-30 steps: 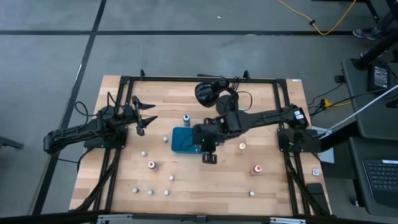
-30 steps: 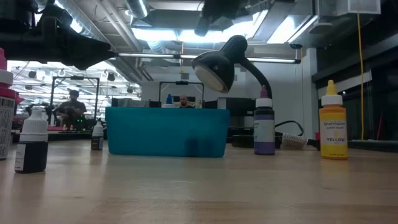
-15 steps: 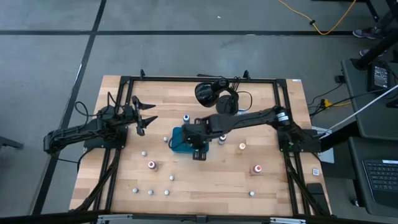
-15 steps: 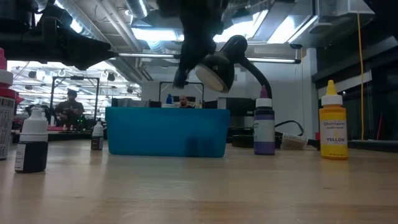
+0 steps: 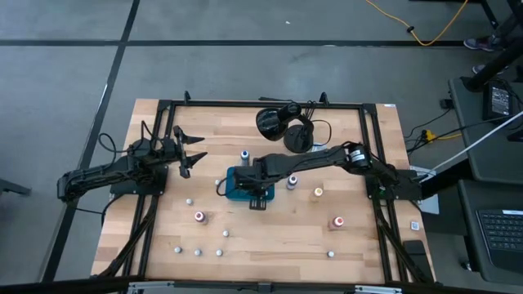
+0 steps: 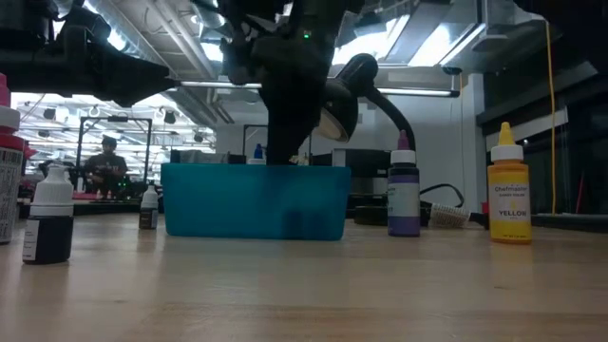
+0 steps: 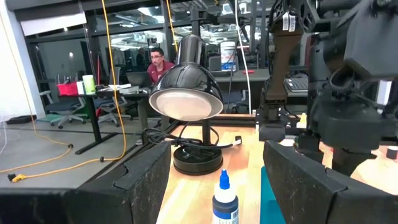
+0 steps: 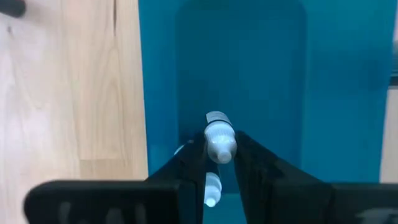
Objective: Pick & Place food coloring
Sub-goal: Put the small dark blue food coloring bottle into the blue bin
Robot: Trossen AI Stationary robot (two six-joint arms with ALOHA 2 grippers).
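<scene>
I have the right gripper (image 8: 221, 163) clenched on a white-capped bottle (image 8: 219, 138) directly over the teal tray (image 8: 336, 81), so release means straight down.

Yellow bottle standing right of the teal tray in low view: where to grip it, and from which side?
Probably from straight above: the yellow bottle stands upright, clear of the purple bottle. Close on the straight body below the collar, not the tapered nozzle. The right gripper is busy, holding a white-capped bottle over the teal tray.
</scene>
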